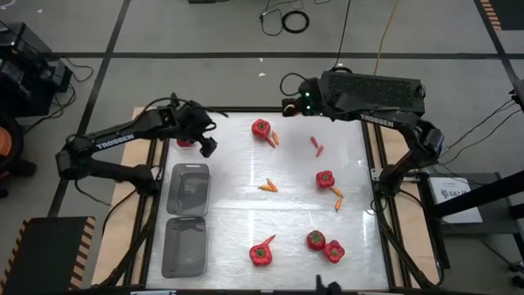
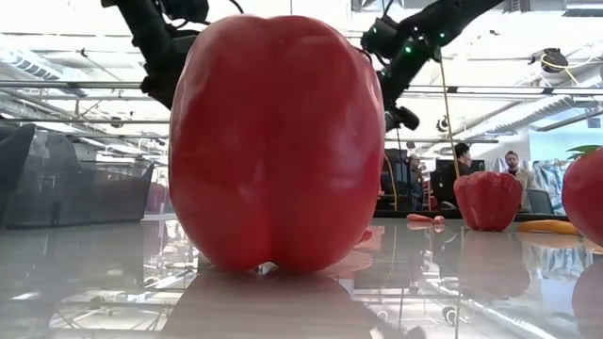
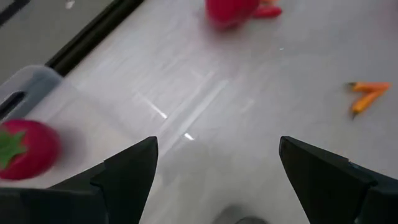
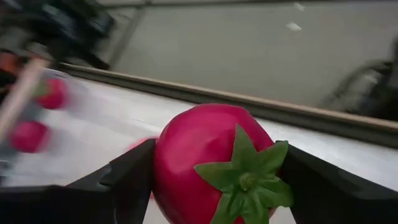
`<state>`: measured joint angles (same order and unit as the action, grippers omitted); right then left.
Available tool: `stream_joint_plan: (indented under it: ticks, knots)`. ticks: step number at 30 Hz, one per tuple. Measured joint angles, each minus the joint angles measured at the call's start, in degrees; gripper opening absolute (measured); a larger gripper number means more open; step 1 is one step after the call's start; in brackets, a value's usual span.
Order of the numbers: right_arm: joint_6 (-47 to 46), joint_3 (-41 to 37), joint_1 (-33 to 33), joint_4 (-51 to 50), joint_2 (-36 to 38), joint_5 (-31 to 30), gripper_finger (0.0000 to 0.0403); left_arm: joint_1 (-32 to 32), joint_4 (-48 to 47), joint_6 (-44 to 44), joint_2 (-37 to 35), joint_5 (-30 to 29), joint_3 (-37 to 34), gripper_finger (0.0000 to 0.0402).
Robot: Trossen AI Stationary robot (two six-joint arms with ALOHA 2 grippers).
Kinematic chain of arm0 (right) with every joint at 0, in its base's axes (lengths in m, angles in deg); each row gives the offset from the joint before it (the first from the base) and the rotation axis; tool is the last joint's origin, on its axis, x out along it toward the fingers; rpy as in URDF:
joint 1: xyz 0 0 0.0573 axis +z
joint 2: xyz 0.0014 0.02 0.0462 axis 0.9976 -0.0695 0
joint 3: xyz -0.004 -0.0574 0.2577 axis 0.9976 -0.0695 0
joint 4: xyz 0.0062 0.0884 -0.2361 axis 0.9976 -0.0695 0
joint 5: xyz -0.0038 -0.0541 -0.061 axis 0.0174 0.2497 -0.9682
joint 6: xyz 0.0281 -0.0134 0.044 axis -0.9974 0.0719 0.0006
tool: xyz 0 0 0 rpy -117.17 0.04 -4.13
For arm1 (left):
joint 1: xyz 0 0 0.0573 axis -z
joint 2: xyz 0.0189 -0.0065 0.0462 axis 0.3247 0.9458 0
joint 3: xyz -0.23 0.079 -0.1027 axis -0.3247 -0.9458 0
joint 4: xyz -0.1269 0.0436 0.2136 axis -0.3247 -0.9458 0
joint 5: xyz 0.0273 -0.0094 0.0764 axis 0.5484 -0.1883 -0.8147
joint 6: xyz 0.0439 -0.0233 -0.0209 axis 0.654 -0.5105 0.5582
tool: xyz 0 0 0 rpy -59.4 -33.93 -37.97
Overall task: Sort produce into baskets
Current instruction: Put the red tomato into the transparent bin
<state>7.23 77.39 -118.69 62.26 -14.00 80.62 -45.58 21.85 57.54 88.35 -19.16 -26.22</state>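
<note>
Between the right gripper's [image 4: 211,180] dark fingers sits a red tomato [image 4: 208,162] with a green stem, clasped on both sides, at the table's far edge. The left gripper [image 3: 217,168] hangs released over bare tabletop [image 1: 246,176], beside a tray [image 3: 31,84] holding another tomato [image 3: 28,149]. "TROSSEN" is printed on both arms. Peppers and chilies lie scattered; cables trail across the grey floor [image 1: 205,33].
</note>
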Motion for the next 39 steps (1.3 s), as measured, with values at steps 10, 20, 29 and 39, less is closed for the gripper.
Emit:
stream_joint_plan:
  ticks: [10,20,29,39]
  knots:
    - [0.37,1.31,7.46,18.10,-7.95,0.42,0.0290,0.89,-11.65,-4.21,-2.52,-6.62,-0.02,0.0341]
    - [6.64,21.43,12.77,18.37,-24.50,2.41,0.0290,0.63,-15.04,-6.27,-10.40,-13.94,-0.02,0.0341]
    - [9.03,44.40,15.26,18.02,-42.96,6.53,0.0290,-0.39,-15.51,-3.00,-16.46,-12.08,-0.02,0.0341]
    - [8.90,62.19,17.76,17.71,-57.59,6.23,0.0290,-0.39,-15.44,-3.47,-20.51,-11.64,0.00,0.0341]
